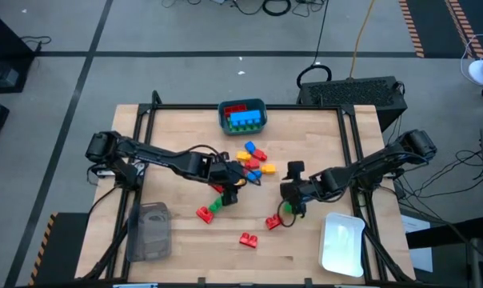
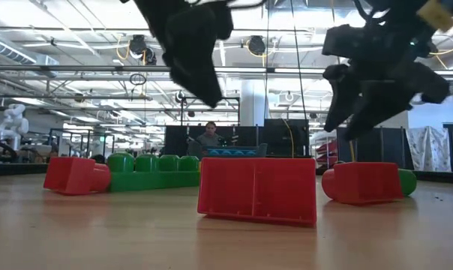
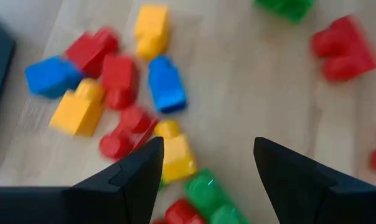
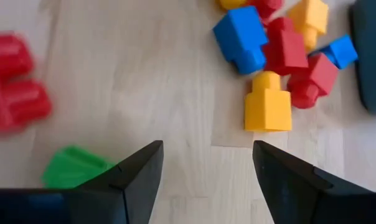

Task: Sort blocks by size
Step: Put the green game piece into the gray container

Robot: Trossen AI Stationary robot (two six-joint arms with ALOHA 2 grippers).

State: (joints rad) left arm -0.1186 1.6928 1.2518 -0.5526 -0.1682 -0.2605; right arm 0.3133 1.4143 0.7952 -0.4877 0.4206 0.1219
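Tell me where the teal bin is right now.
In the high view the teal bin sits at the table's far edge, near the middle, holding blue and red blocks, just beyond the loose pile.

table [image 1: 305, 248]: pale matt wood | blocks [image 1: 253, 160]: glossy smooth plastic

Red, green, blue, yellow blocks [image 1: 253, 159]; teal bin [image 1: 242, 116]; white tray [image 1: 341, 243]

No readable text, label, brand, number or sign on anything in any view
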